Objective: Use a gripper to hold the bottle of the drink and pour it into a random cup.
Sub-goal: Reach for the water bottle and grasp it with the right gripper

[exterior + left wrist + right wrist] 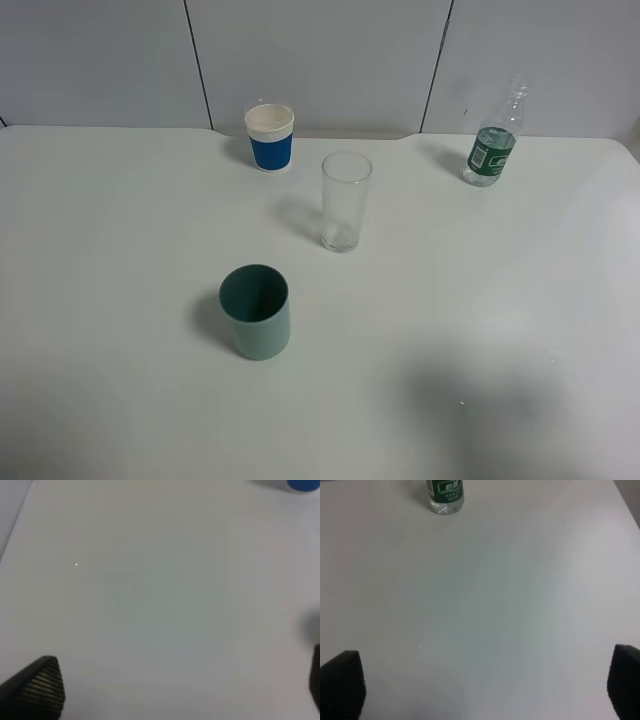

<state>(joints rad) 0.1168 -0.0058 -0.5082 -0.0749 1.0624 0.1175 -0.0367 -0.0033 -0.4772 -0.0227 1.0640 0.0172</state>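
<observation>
The bottle (492,150), clear plastic with a green label, stands upright at the back right of the white table (480,300). Its base also shows in the right wrist view (445,495). The clear glass cup (345,201) stands upright near the table's middle, empty. Neither gripper shows in the exterior high view. In the left wrist view the left gripper (180,690) has its black fingertips (37,685) wide apart over bare table. In the right wrist view the right gripper (482,690) is also wide open with nothing between the fingertips (342,685), well short of the bottle.
A blue-and-white paper cup (270,137) stands at the back, left of the glass; its blue edge shows in the left wrist view (302,485). A teal-green cup (256,311) stands in front of the glass. A grey panelled wall (320,60) runs behind the table.
</observation>
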